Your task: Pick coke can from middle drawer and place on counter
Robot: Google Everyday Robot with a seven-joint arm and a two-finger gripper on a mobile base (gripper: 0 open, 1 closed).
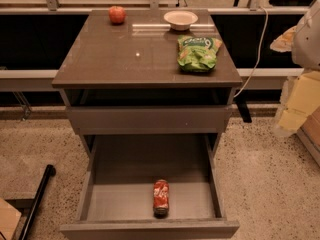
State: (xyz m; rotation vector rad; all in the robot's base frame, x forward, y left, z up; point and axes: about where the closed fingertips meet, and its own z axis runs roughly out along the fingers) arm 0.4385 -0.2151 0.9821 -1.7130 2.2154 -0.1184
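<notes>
The coke can (161, 197) is red with white lettering and lies on its side on the grey floor of the middle drawer (120, 199), near the front wall and a little right of centre. The drawer is pulled wide open below the counter (125, 54), a glossy grey-brown slab. My gripper (296, 101) shows only as a blurred pale and yellowish shape at the right edge of the camera view. It is level with the cabinet's upper part, well to the right of the drawer and far from the can. It holds nothing that I can see.
On the counter are a red apple (117, 14) at the back left, a white bowl (180, 19) at the back right and a green chip bag (199, 53) on the right. The upper drawer front (150, 119) is shut. A black pole (37, 199) leans at the lower left.
</notes>
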